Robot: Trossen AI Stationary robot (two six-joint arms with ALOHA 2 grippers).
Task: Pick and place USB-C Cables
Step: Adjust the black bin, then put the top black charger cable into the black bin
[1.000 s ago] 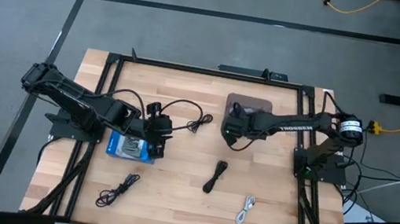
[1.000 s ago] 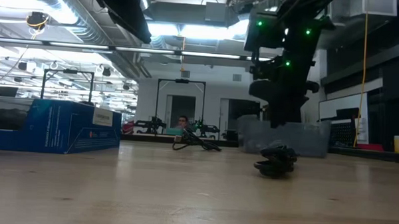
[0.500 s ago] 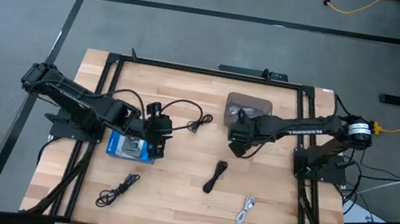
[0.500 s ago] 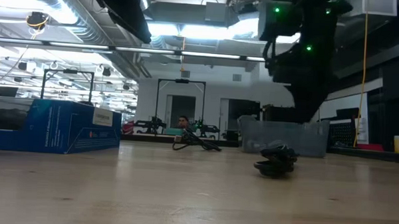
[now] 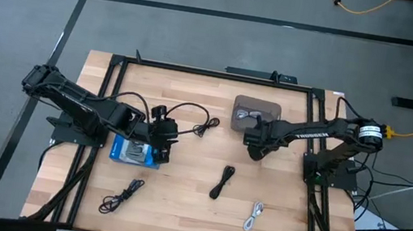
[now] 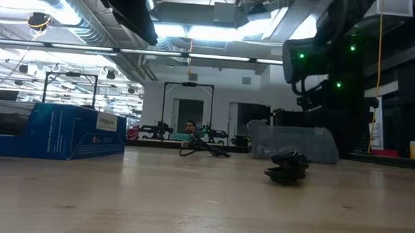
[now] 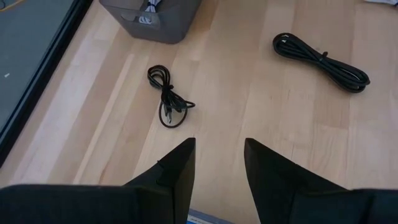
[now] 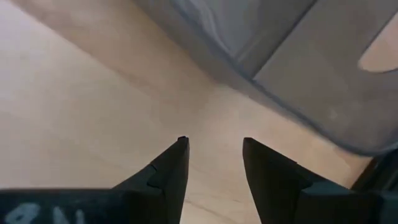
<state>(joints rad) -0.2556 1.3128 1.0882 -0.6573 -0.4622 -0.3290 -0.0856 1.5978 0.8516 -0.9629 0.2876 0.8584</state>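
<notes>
moved: right tool [image 5: 254, 145] has swung away from the grey bin [image 5: 256, 111] toward the right arm's base.
right tool: we see fingers apart, empty.
left tool [image 5: 163, 143]: open, over blue box [image 5: 134, 152].
cables: black cable [image 5: 221, 182] mid-worktop [image 5: 184, 210], white cable [image 5: 254, 216] nearer the front.

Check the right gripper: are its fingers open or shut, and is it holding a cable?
Open and empty. In its wrist view the right gripper shows bare wood between its spread fingers, beside the grey bin.
</notes>
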